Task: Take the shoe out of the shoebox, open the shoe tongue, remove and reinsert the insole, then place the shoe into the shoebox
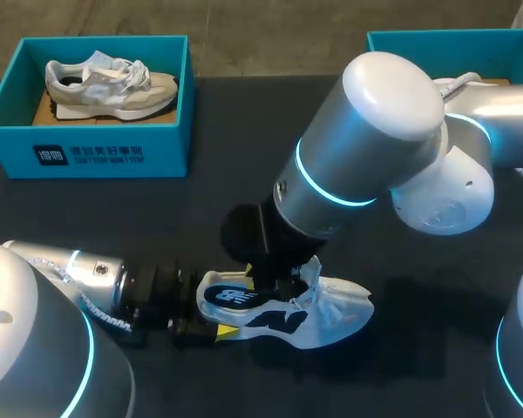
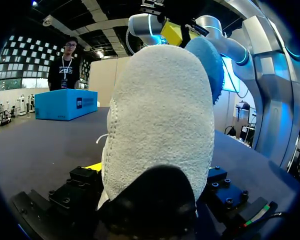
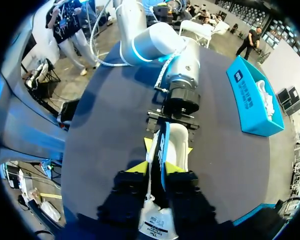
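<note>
Shoe: a white shoe (image 1: 336, 315) with dark side marks stands on its sole on the dark table (image 1: 244, 174), near the front edge, heel toward the left arm and toe toward the right.
Left claw: the left claw (image 1: 211, 327) comes in low from the left and is closed on the shoe's heel. In the left wrist view the heel (image 2: 160, 115) fills the space between its two black finger blocks.
Insole: a dark blue insole (image 1: 227, 296) with a white logo stands partly out of the shoe's opening at the heel end. In the left wrist view it rises above the collar (image 2: 206, 65).
Right claw: the right claw (image 3: 159, 169) hangs over the shoe from above, its yellow tips pinching the insole (image 3: 163, 145), which shows edge-on between them.
Tongue and laces: bunched loosely above the shoe's middle; I cannot tell how far the tongue is folded back.
Left box: a teal box (image 1: 96, 155) at the table's far left, well apart from the shoe, holds a second pale shoe (image 1: 105, 83).
Right box: another teal box (image 1: 436, 37) at the far right, largely hidden behind the right arm; its contents are unclear.
</note>
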`<move>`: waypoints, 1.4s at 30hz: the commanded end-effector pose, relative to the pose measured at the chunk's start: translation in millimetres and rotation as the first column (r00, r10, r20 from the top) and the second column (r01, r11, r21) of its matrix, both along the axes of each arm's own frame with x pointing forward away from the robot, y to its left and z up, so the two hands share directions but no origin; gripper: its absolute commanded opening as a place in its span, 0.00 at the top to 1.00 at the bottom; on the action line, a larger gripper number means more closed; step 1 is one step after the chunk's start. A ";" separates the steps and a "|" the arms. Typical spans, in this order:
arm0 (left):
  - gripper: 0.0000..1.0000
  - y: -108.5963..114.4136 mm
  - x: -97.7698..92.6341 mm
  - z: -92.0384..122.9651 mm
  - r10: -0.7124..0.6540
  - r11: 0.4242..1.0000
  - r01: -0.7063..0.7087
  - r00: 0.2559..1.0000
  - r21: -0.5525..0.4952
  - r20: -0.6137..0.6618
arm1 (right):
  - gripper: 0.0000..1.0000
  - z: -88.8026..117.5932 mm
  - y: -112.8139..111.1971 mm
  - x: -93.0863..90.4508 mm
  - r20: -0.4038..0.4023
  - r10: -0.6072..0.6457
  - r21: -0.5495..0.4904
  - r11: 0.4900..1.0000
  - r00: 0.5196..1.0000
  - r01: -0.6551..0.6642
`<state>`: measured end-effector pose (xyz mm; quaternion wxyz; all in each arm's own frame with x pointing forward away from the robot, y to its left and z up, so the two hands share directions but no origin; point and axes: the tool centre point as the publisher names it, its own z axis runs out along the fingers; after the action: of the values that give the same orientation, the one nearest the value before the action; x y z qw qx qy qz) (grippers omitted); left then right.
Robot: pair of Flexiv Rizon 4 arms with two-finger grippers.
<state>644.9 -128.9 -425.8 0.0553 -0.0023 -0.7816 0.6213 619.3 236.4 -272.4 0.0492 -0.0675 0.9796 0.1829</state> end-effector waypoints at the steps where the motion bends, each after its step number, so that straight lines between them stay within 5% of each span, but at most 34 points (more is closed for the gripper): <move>1: 1.00 1.0 2.3 -3.1 0.001 1.000 -0.001 1.000 0.002 0.000 | 0.68 -1.6 1.2 1.6 -0.001 0.003 -0.004 1.000 1.000 -0.003; 42: 1.00 1.0 2.3 -3.1 0.001 1.000 -0.001 1.000 0.002 0.000 | 0.67 -54.3 -0.8 13.6 -0.090 -0.047 0.057 0.997 0.995 0.053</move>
<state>645.0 -128.9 -425.8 0.0553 -0.0023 -0.7816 0.6213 634.2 235.0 -320.8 0.0099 -0.0355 0.9770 0.2098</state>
